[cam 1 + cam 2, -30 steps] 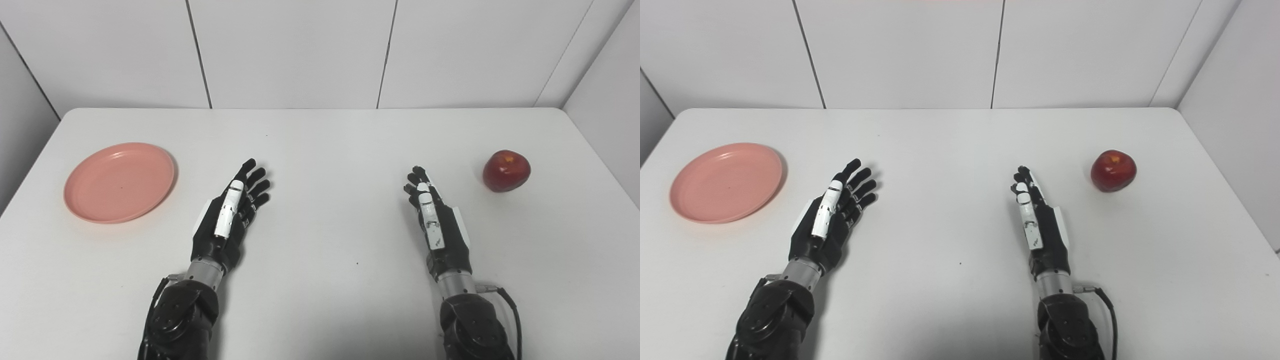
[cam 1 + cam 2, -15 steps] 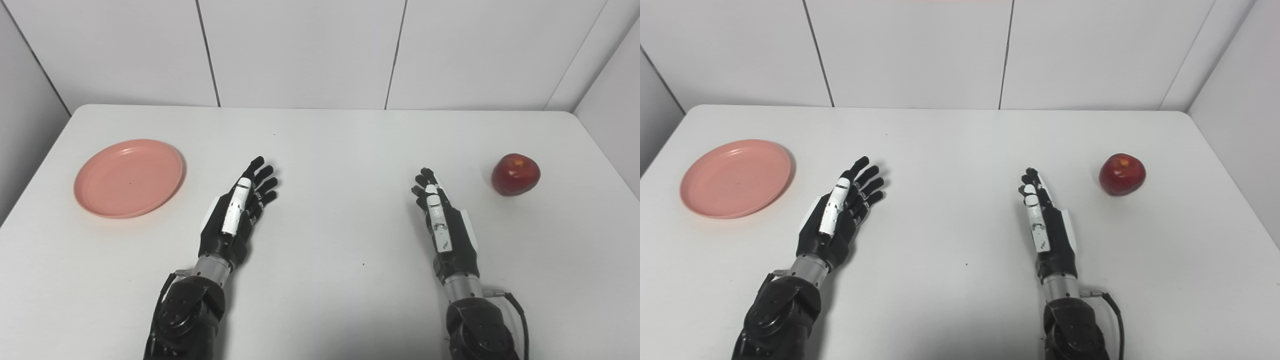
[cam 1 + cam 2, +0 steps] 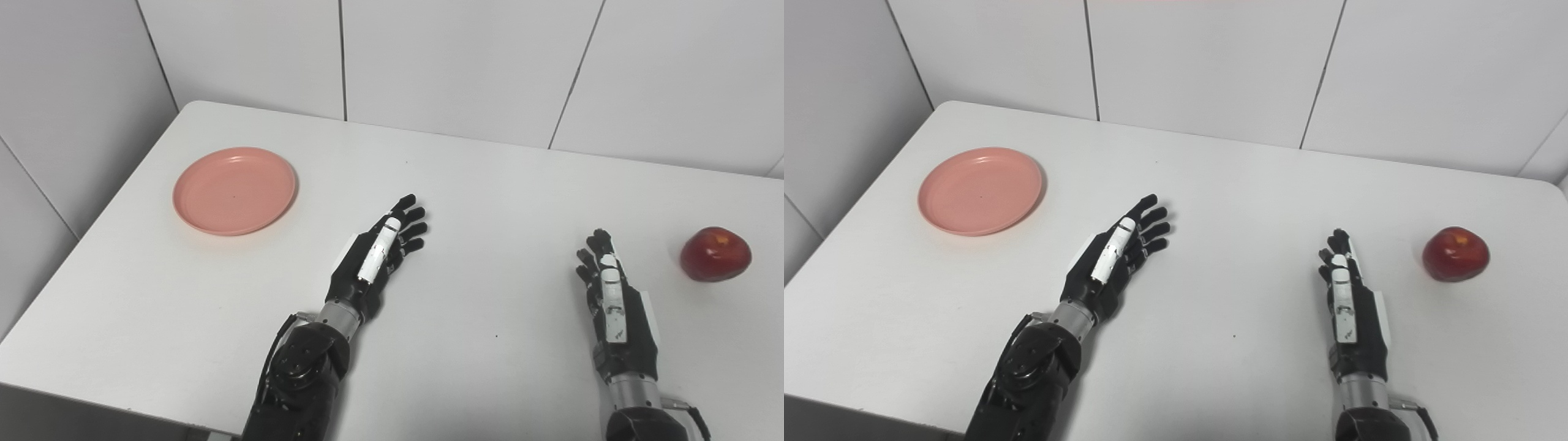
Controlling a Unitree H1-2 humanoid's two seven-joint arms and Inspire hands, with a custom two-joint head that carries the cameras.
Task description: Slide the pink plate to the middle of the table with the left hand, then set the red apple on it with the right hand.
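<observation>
A round pink plate [image 3: 234, 190] lies flat on the white table [image 3: 478, 184] at its far left. A red apple [image 3: 715, 254] stands near the right edge. My left hand [image 3: 375, 260] rests open on the table to the right of the plate, fingers stretched out and pointing up-right, holding nothing. Well apart from the apple, on its left, my right hand [image 3: 615, 304] lies open on its edge with its fingers extended forward. Neither hand touches plate or apple.
White panel walls stand behind the table and along its left side. The table's left edge and back-left corner [image 3: 12, 367] show in view. Bare tabletop lies between the two hands.
The whole picture has shifted: the camera has turned left and tilted, so everything sits further right in view. Hands, plate and apple keep their places on the table.
</observation>
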